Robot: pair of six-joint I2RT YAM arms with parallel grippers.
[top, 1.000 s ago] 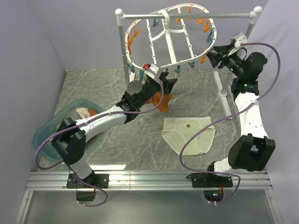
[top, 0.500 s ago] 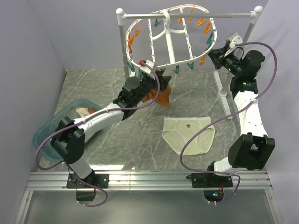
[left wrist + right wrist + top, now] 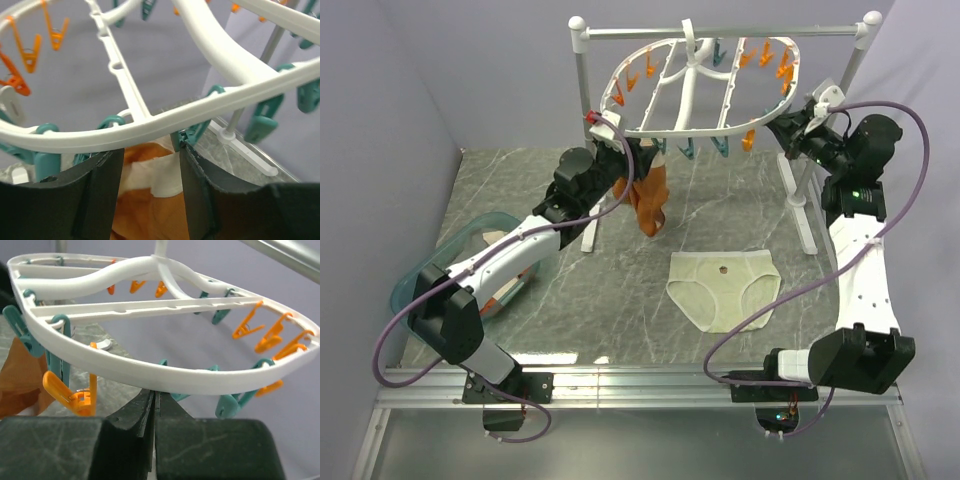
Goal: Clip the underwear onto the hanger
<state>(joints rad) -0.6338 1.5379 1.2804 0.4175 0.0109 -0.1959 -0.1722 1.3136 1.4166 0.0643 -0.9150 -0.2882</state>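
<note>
The underwear [image 3: 724,288], pale cream briefs, lies flat on the marble table between the arms. The hanger [image 3: 700,128], a white oval ring with orange and teal clips, hangs almost level from the rail. My left gripper [image 3: 625,157] is just under its left near rim [image 3: 150,122], jaws apart. An orange-brown garment [image 3: 145,220] with a white label hangs loose in that gap, below a teal clip [image 3: 189,135]. My right gripper [image 3: 778,124] is shut, nothing in it, its tips [image 3: 154,392] against the underside of the rim [image 3: 150,377].
The white rail stand [image 3: 720,32] carries the hanger; its posts and feet [image 3: 808,240] stand behind the underwear. A teal basin [image 3: 420,275] with more clothes sits at the left edge. Purple walls close in both sides.
The hanger swung from steeply tilted to nearly level. My left gripper moved left to the rim, the orange garment moving with it. My right gripper shut beneath the right rim.
</note>
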